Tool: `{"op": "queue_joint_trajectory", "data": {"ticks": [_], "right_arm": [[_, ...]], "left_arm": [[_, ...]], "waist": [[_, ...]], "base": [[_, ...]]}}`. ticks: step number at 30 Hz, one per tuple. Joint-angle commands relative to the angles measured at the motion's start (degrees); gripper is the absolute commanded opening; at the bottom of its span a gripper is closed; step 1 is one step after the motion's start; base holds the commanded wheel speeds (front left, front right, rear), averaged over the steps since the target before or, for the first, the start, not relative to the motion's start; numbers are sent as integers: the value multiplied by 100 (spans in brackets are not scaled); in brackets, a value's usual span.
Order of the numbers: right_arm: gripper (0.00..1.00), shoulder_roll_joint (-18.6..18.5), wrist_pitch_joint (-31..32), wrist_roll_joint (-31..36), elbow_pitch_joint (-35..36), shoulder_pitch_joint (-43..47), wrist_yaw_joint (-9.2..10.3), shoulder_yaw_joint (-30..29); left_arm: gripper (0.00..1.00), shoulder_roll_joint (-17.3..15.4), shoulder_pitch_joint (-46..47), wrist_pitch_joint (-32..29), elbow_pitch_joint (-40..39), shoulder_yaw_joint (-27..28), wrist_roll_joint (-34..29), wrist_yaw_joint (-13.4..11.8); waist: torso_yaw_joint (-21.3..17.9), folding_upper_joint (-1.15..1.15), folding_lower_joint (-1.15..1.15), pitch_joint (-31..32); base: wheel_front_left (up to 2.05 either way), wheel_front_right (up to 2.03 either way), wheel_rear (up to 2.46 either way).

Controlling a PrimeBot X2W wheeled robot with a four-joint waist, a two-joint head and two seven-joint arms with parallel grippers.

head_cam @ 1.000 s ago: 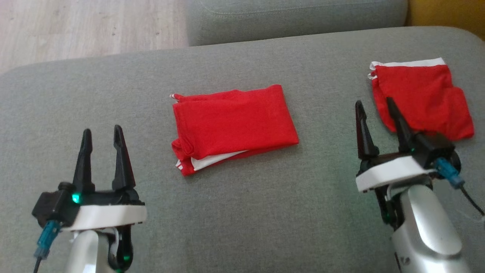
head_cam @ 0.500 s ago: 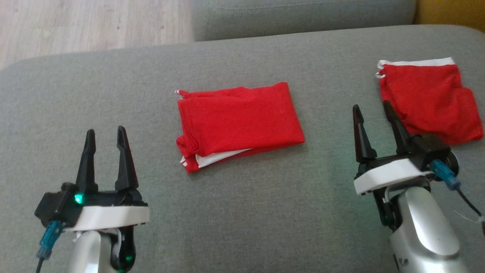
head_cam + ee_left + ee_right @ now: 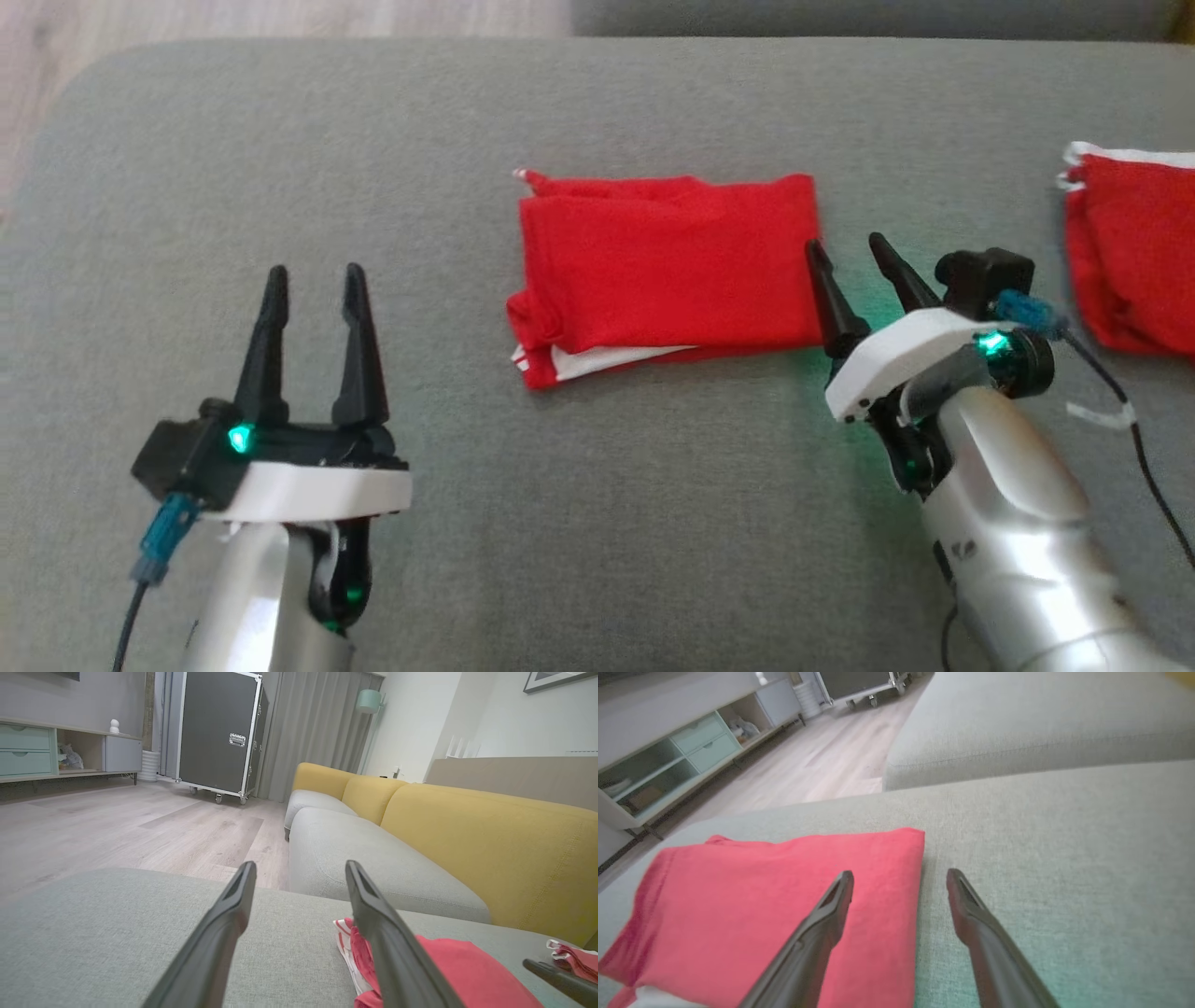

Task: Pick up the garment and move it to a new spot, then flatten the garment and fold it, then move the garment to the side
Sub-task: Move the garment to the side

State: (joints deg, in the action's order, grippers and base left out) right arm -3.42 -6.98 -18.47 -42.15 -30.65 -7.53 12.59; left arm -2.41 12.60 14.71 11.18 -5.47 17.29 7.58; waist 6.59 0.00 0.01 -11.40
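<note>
A folded red garment [image 3: 667, 266] with white trim lies in the middle of the grey sofa seat [image 3: 597, 523]. My right gripper [image 3: 850, 249] is open at the garment's right edge. In the right wrist view its left finger hangs over the red cloth [image 3: 784, 900] and its right finger over bare cushion. My left gripper [image 3: 315, 276] stands open well to the left of the garment, nothing between its fingers. The left wrist view shows the garment [image 3: 448, 970] low at right, beyond the open gripper [image 3: 299, 870].
A second red garment [image 3: 1134, 247] with a white band lies at the seat's right edge. A yellow sofa back [image 3: 490, 835] runs along the right side. Wooden floor [image 3: 117, 826], a black wheeled case [image 3: 219, 732] and a low cabinet [image 3: 56, 751] lie beyond the seat.
The head camera has shifted, so the scene sits further right and higher. My right gripper has swung left from beside the second garment to the right edge of the middle one.
</note>
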Motion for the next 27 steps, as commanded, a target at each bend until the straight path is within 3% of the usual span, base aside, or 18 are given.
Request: {"op": "queue_joint_trajectory", "data": {"ticks": [1,11,12,13,14,15,20,27], "right_arm": [[100,54,85,-114,-211,-370,4,135],[100,54,423,-265,-1891,-1049,4,598],[73,54,415,-283,-1948,-1068,4,667],[13,54,384,-280,-1998,-1093,4,729],[13,54,384,-280,-1998,-1093,4,729],[0,54,327,-269,-2040,-1113,4,785],[0,54,-197,20,-2198,-1302,4,924],[0,44,-688,1013,-2354,-1546,4,775]], "left_arm": [[100,-47,260,29,-135,72,82,-9],[100,-47,334,29,-62,25,205,-21],[100,-47,328,29,-59,33,205,-21],[100,-47,321,29,-58,46,203,-21],[100,-47,321,29,-58,46,203,-21],[100,-47,311,29,-53,63,197,-22],[100,-47,262,29,-37,140,142,-23],[100,-47,164,29,-120,214,69,-20]], "waist": [[220,0,-1,-122],[513,0,-1,-209],[508,0,-1,-206],[498,0,-1,-200],[498,0,-1,-200],[480,0,-1,-185],[309,0,-1,-76],[-84,0,-1,161]], "base": [[0,0,0],[0,0,0],[0,0,0],[0,0,0],[0,0,0],[0,0,0],[0,0,0],[0,0,0]]}}
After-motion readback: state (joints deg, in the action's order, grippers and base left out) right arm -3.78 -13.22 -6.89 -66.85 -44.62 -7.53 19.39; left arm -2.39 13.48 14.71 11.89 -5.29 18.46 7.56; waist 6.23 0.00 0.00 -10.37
